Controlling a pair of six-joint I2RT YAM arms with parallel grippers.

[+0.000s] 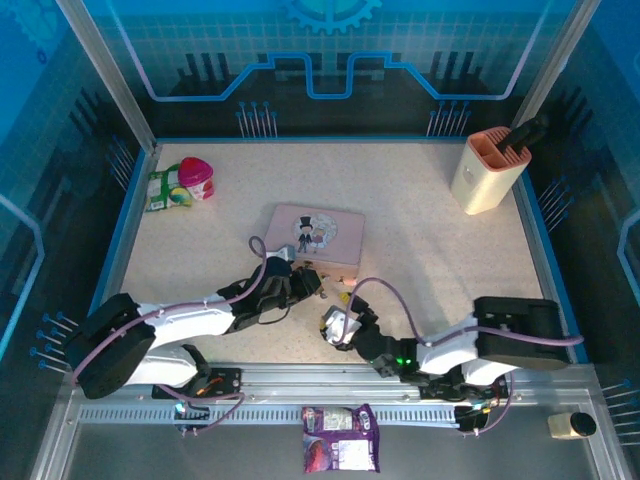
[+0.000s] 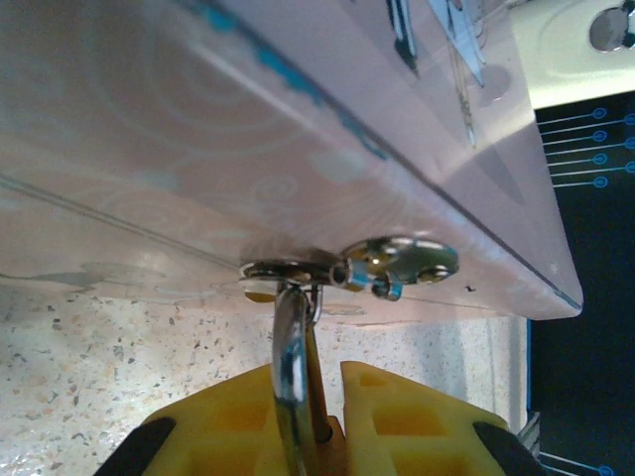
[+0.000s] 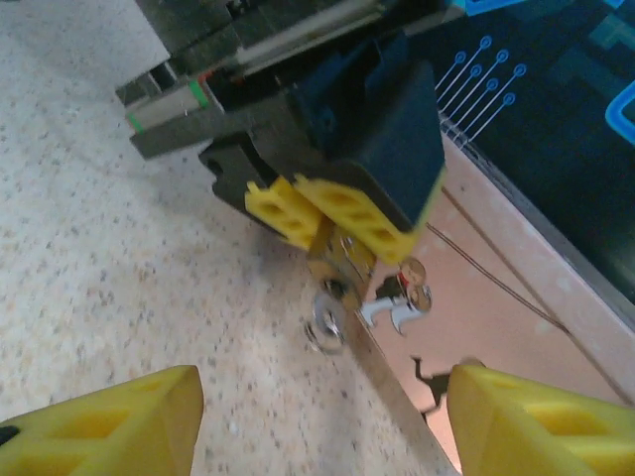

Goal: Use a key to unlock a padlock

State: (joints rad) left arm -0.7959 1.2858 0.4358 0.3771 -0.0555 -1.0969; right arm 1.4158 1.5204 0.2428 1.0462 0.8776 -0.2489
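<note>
Padlock [image 3: 337, 260], brass and tiny, clenched between my left gripper's [image 3: 322, 223] fingers [image 3: 283, 208], hard against the tin's [image 3: 496, 337] edge just ahead of them. My right gripper [image 3: 322, 407] stands spread and empty, facing the lock. A silver ring [image 3: 325, 322] and what I take for keys [image 3: 402, 297] dangle between the two grippers. I judge the lock light, rigid and slick, apt to twist in a grip. It is best held across its flat body, leaving shackle and keyhole free.
</note>
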